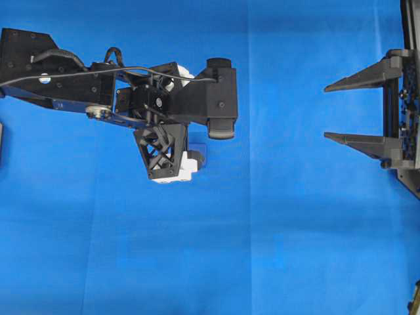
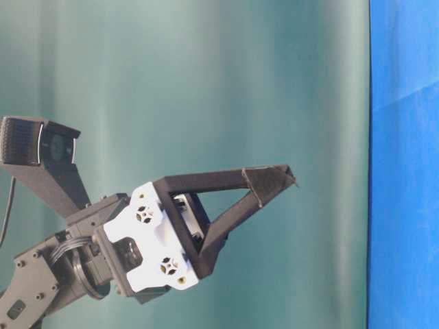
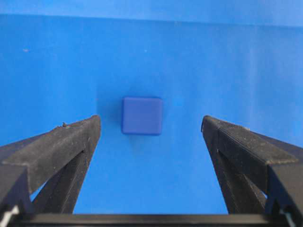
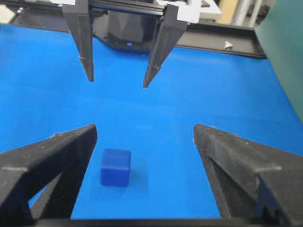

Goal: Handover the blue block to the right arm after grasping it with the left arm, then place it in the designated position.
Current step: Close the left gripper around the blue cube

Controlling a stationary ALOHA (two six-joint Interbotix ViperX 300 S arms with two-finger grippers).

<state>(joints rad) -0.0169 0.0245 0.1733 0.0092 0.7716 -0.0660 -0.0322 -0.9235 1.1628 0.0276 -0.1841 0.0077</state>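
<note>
The blue block (image 3: 142, 116), a small dark-blue cube, lies on the blue cloth. In the left wrist view it sits straight below my left gripper (image 3: 150, 123), between the spread black fingers (image 3: 71, 142) and clear of both. From overhead the left gripper (image 1: 172, 161) points down and hides most of the blue block (image 1: 199, 153). My right gripper (image 1: 326, 111) stands open at the right, fingers pointing left, holding nothing. In the right wrist view the blue block (image 4: 115, 167) rests near the left finger of the right gripper (image 4: 144, 132), with the left gripper (image 4: 118, 81) hanging open beyond. No mark of the designated position shows.
Blue cloth (image 1: 275, 249) covers the whole table. The table-level view shows the left gripper (image 2: 274, 179) against a green backdrop (image 2: 206, 82), well off the cloth (image 2: 405, 164). A black arm base and frame (image 4: 128, 33) stand at the far edge.
</note>
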